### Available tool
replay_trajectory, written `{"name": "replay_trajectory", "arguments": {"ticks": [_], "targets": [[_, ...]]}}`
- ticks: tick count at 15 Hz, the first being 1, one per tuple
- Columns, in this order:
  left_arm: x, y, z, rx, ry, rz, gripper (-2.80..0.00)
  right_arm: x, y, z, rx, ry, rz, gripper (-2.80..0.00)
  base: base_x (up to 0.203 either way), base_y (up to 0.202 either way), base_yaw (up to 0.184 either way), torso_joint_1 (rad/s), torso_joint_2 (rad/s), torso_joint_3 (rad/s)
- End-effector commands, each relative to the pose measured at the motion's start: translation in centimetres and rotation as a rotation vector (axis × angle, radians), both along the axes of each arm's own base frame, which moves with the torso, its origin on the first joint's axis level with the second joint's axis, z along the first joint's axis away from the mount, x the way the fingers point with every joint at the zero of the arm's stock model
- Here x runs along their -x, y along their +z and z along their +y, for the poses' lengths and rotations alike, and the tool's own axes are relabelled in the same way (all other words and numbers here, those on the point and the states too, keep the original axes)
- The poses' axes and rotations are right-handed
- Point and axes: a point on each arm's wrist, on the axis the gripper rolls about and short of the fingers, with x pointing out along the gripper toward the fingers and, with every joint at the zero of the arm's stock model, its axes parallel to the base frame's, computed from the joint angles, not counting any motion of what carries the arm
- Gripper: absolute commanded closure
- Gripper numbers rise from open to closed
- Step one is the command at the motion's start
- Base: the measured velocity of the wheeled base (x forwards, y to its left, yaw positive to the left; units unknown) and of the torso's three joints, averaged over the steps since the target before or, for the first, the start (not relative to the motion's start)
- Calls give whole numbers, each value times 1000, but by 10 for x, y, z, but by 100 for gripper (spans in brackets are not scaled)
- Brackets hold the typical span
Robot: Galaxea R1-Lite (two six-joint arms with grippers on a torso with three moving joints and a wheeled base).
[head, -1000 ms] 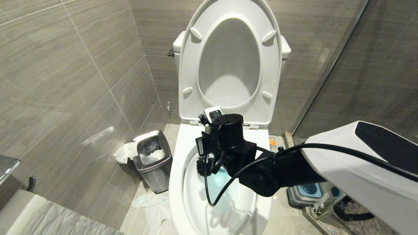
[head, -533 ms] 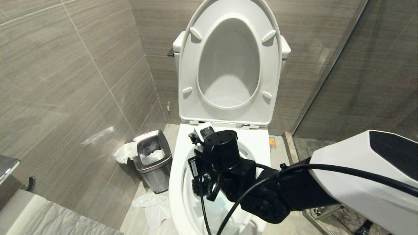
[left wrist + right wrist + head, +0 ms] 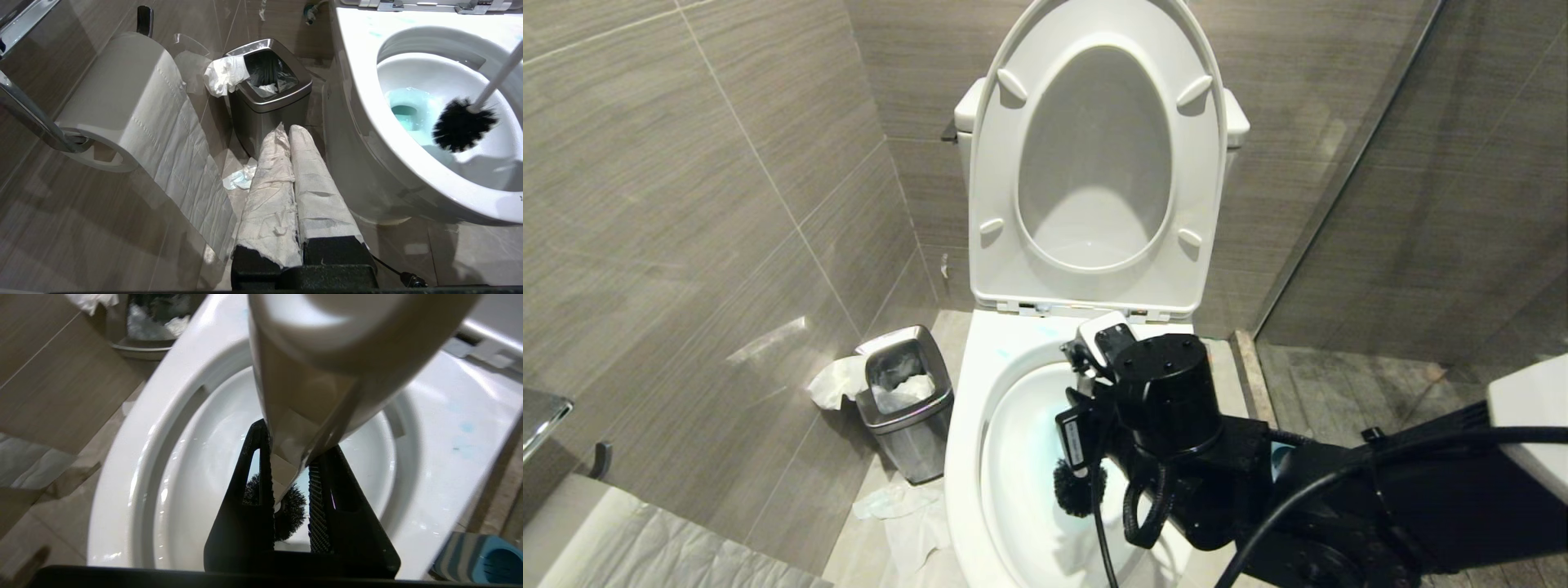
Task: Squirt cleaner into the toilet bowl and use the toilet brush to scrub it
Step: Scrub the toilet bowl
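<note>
the right gripper is pinching the pale handle of the toilet brush, its two black fingers clamped on either side of the stick, and it hangs over the toilet bowl with the black wrist and its looped cables covering the right part of the basin in the head view. below the fingers the dark bristle head sits inside the bowl, low on the inner wall near the front and just beside the turquoise cleaner pooled at the drain; whether the bristles press the ceramic cannot be told. faint blue flecks of cleaner also lie on the flat rim behind the basin. the seat and lid stand raised against the tank. to the bowl's left a small steel waste bin holds crumpled tissue, with more tissue draped over its edge and lying on the floor tiles beside it. the blue-topped grey brush holder stands on the floor at the bowl's right side. the left gripper, its fingers wrapped in white paper and pressed together, is parked low beside the bowl's left flank, next to a toilet paper roll on a chrome wall holder.
</note>
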Motion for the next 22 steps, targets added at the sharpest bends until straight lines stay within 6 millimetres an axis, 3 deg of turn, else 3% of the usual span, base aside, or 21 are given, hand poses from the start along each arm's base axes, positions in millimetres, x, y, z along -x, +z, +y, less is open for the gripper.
{"name": "replay_trajectory", "arguments": {"ticks": [1, 6, 12, 17, 22], "targets": [[0, 0, 0, 1, -1, 2, 0, -10, 19, -22, -34, -64, -36, 0, 0, 0, 0, 0, 0, 0], [0, 0, 0, 0, -1, 2, 0, -43, 16, -14, -30, -104, -66, 0, 0, 0, 0, 0, 0, 0], [0, 0, 0, 0, -1, 2, 0, -83, -16, 4, -1, -133, -61, 0, 0, 0, 0, 0, 0, 0], [0, 0, 0, 0, -1, 2, 0, -100, -34, 18, 0, -129, -54, 0, 0, 0, 0, 0, 0, 0], [0, 0, 0, 0, 0, 2, 0, -118, -70, 31, 20, -136, -28, 0, 0, 0, 0, 0, 0, 0]]}}
